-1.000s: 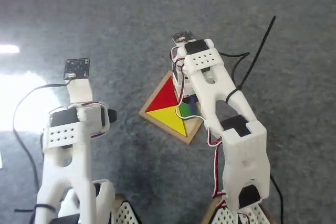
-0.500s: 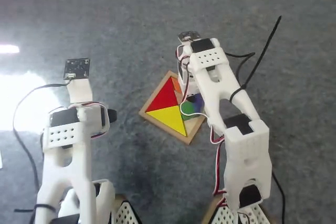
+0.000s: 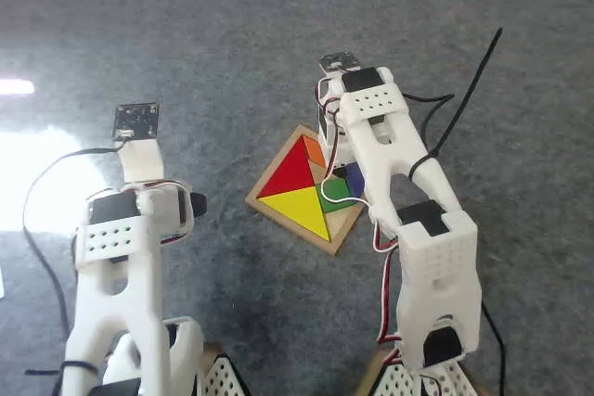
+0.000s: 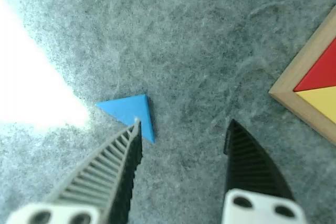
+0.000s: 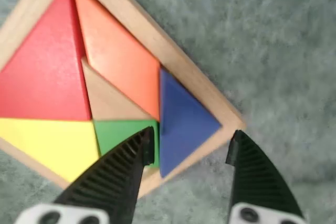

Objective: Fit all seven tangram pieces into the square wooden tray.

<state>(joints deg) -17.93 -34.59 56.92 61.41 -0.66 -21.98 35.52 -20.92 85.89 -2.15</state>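
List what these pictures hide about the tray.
1. High view: the right arm covers the right side of the tray and most of the dark blue piece.
2. Right wrist view: the right claw hides part of the green piece.
3. Left wrist view: the frame edge cuts off the tray.

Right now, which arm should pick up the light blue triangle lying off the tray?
Left. The left end effector, open, hangs just above the blue triangle on the mat, one fingertip at its edge; the right end effector is over the tray.
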